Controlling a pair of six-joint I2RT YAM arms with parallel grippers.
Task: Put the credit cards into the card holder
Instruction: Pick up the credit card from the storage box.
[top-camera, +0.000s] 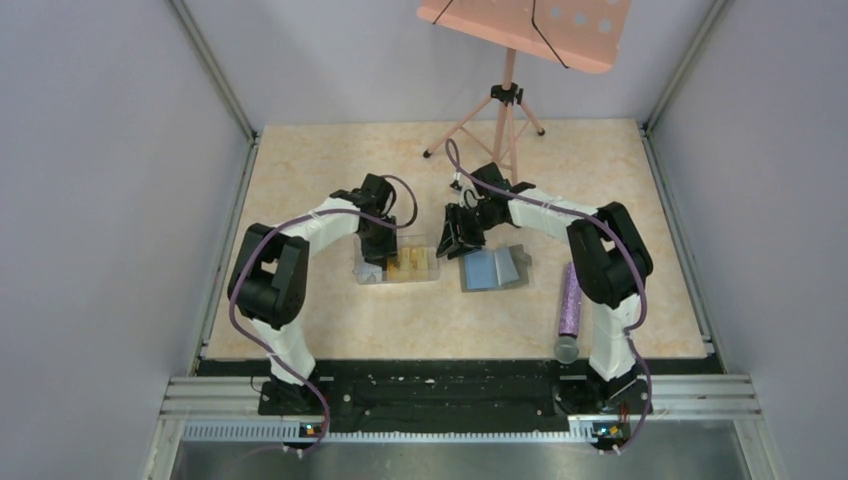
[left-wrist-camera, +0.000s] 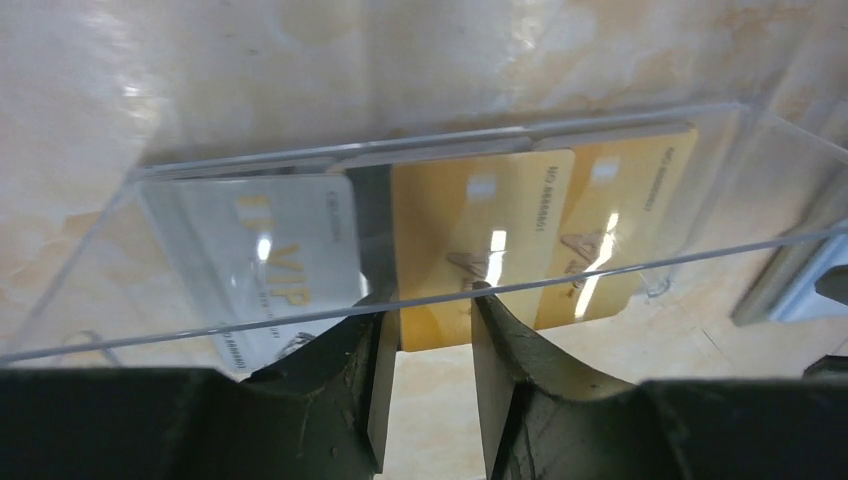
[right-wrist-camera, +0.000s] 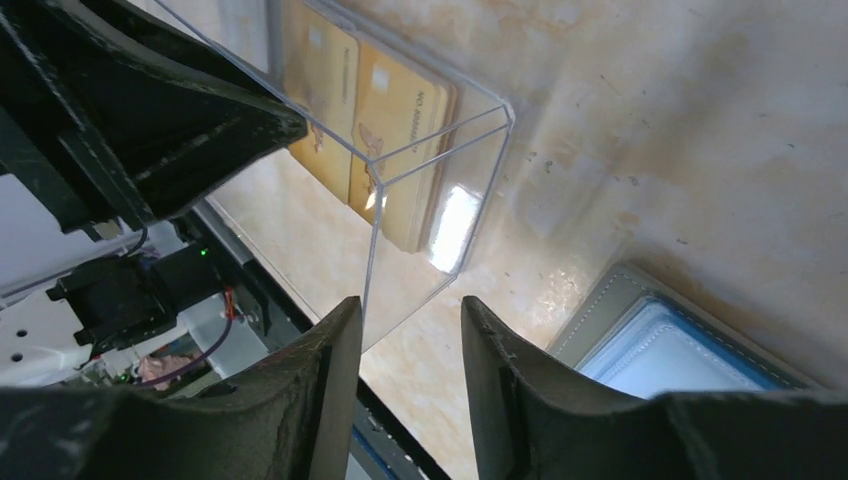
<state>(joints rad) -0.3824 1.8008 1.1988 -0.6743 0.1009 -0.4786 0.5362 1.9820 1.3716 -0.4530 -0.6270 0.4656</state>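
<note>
0 done: all cards (left-wrist-camera: 480, 240) I see lie in the clear box (right-wrist-camera: 440, 150), none in the open holder (top-camera: 490, 268); left gripper (left-wrist-camera: 428, 295) and right gripper (right-wrist-camera: 410, 310) fingers spread, pinching nothing

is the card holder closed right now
No, the card holder lies spread open, its pale blue inside facing up.

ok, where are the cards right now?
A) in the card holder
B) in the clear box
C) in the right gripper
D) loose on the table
B: the gold and whitish credit cards lie inside the clear box, the card holder open beside it.
</note>
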